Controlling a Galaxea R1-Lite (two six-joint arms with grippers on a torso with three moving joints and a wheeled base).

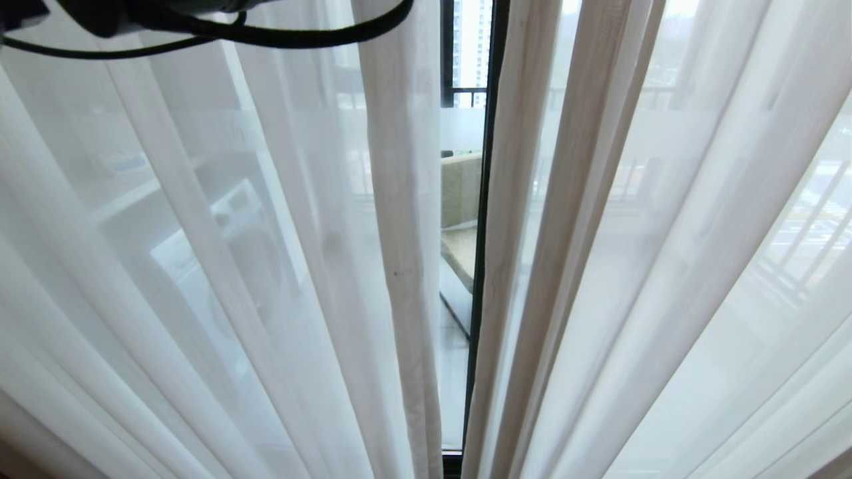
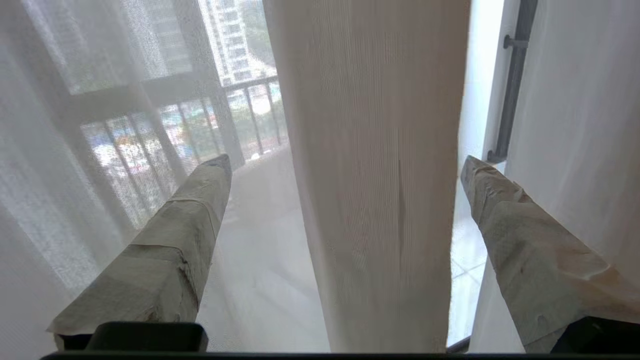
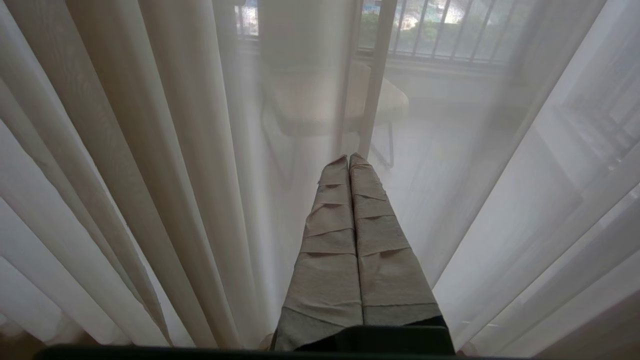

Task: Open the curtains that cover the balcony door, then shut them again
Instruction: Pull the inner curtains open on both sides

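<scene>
- Sheers fill the head view: the curtains (image 1: 399, 233) hang in soft white folds across the balcony door (image 1: 480, 266), parted only by a narrow slit at the middle where the black frame and glass show. A dark cable (image 1: 266, 33) crosses the top left corner of that view; it probably belongs to the left arm, though too little shows to be sure.
- Left wrist view: the left gripper (image 2: 345, 165) has its taped fingers (image 2: 175, 240) spread wide, one on either side of a hanging fold of the sheer, with nothing pinched between them. A black handle (image 2: 512, 95) on the door frame shows just past the fold.
- Right wrist view: the right gripper (image 3: 349, 162) has its fingers pressed flat together, empty, pointing at the sheer in front of it.
- Handling, as a judgement: the fabric looks light, limp and slippery, so it should bunch rather than push. Clamping the gathered edge fold beside the slit, not a single thin layer, and drawing sideways gently should slide it along without tugging the rail.
</scene>
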